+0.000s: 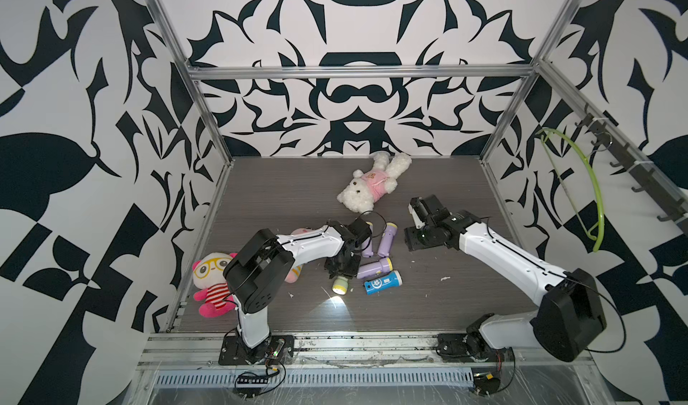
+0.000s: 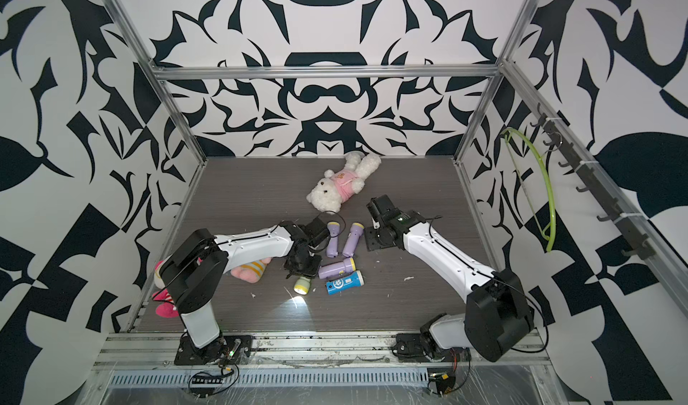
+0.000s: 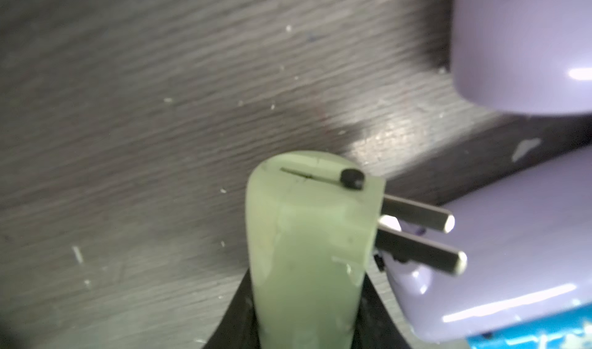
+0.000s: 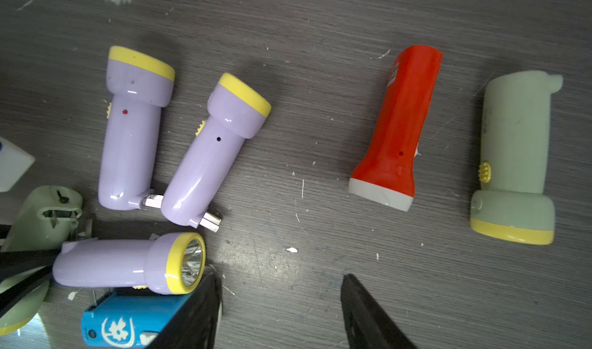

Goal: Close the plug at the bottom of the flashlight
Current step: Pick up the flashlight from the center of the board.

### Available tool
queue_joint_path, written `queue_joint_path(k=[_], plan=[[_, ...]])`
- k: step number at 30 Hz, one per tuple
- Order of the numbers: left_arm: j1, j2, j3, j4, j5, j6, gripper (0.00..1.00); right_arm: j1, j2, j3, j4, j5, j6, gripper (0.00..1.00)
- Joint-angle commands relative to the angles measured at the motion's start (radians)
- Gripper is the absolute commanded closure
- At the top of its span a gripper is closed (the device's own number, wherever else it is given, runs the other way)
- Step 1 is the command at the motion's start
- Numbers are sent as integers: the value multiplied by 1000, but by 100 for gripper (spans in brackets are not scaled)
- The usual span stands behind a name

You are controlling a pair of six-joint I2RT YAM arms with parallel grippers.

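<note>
In both top views the left gripper (image 1: 339,268) is clamped on a green flashlight (image 1: 340,286) low in the centre of the counter (image 1: 283,198). Its lit lens points toward the bottom edge, and a purple flashlight (image 1: 374,267) lies just beside it.

In the left wrist view its tail rises from bottom centre between black fingers (image 3: 238,321). Two plug prongs (image 3: 419,235) stick out to the right, unfolded.

In the right wrist view the right gripper (image 4: 282,312) stands wide and empty at the bottom edge. The held flashlight sits lower left.
</note>
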Motion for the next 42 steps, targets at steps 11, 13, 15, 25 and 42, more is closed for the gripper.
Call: queue_joint_path(k=[11, 13, 15, 25, 42], plan=[[-5, -263, -74, 87, -176, 79, 100, -5, -44, 10, -7, 9, 1, 38], [-5, -325, -93, 131, -203, 101, 100, -6, -53, 9, -9, 11, 6, 38], [-5, -389, -117, 186, -216, 114, 100, -5, -55, 11, -11, 9, 11, 38], [-2, -644, -260, 495, -122, 101, 100, -4, -130, -39, 135, -262, -26, 39], [32, -607, -95, 458, 11, -113, 100, 287, -358, -189, 430, -206, 31, 21]])
